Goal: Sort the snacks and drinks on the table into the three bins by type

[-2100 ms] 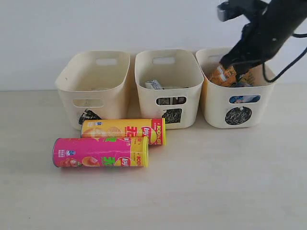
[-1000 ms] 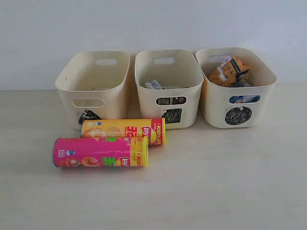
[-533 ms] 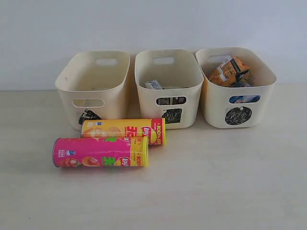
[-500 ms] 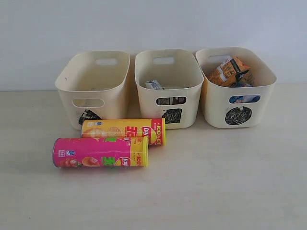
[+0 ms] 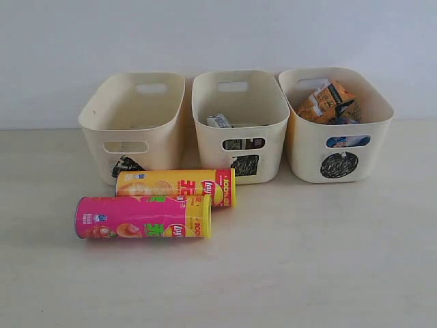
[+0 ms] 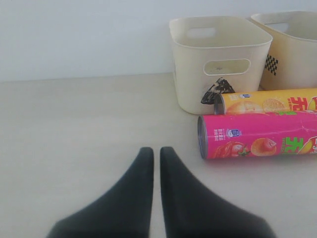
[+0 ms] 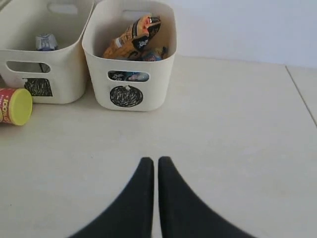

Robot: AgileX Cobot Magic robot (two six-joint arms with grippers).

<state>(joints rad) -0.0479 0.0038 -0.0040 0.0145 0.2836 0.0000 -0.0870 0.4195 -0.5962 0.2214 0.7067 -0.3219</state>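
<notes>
Left gripper (image 6: 154, 151) and right gripper (image 7: 156, 161) hover over the table (image 5: 307, 266), fingers pressed together, holding nothing.
The right arm that hung over the circle-marked bin (image 5: 304, 154) two seconds ago has left the exterior view. A pink tube (image 5: 143, 217) and a yellow tube (image 5: 174, 186), both with Lay's logos, lie touching in front of the triangle-marked bin (image 5: 95, 140). An orange bag (image 5: 326, 99) sits in the circle-marked bin.

three bins (image 5: 157, 147), two chip tubes (image 5: 143, 217)
</notes>
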